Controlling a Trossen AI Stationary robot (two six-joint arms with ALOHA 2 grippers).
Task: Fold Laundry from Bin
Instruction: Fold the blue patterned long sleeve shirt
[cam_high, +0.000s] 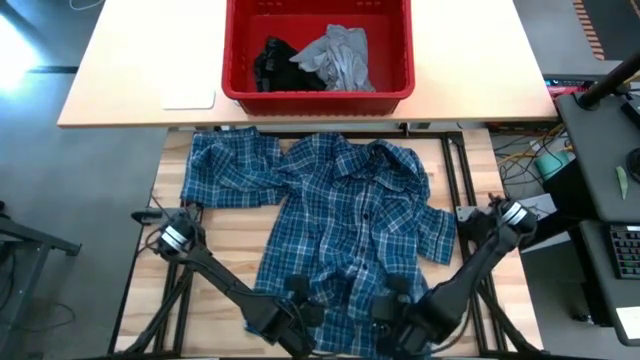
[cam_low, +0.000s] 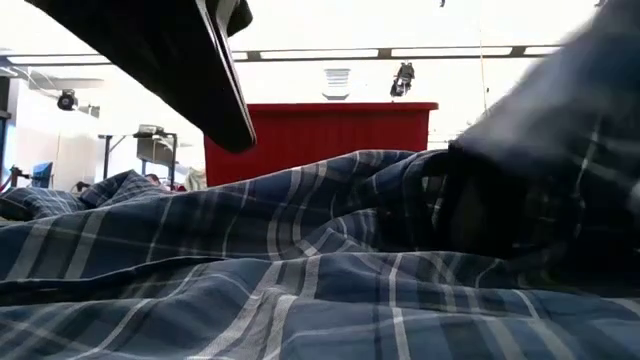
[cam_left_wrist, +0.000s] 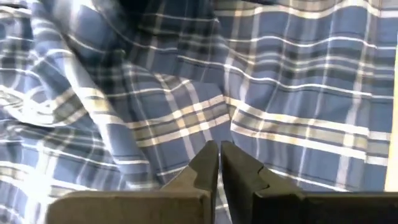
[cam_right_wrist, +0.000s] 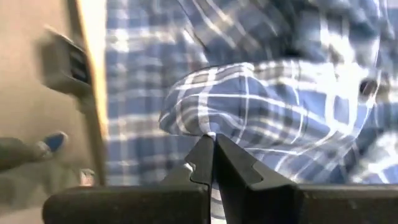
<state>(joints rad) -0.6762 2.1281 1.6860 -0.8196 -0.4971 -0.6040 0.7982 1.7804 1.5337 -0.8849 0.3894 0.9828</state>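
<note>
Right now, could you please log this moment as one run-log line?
plaid shirt spread on table | left end effector shut, empty, above it, right end effector shut on its hem | grey T-shirt, black garment in bin

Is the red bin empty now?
No, the red bin holds a grey garment and a black garment.

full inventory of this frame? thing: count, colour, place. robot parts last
plaid shirt: 1, blue and white, spread rumpled on the wooden table, near side of the bin
bin: 1, red, far middle, on the lighter table
grey garment: 1, light grey, crumpled inside the bin, right part
black garment: 1, black, inside the bin, left of the grey one
wooden table: 1, light wood, under the shirt
white pad: 1, white, flat on the lighter table left of the bin
left gripper: 1, dark, shut, empty, above the shirt's near hem
right gripper: 1, dark, shut on a fold of the shirt's near hem
</note>
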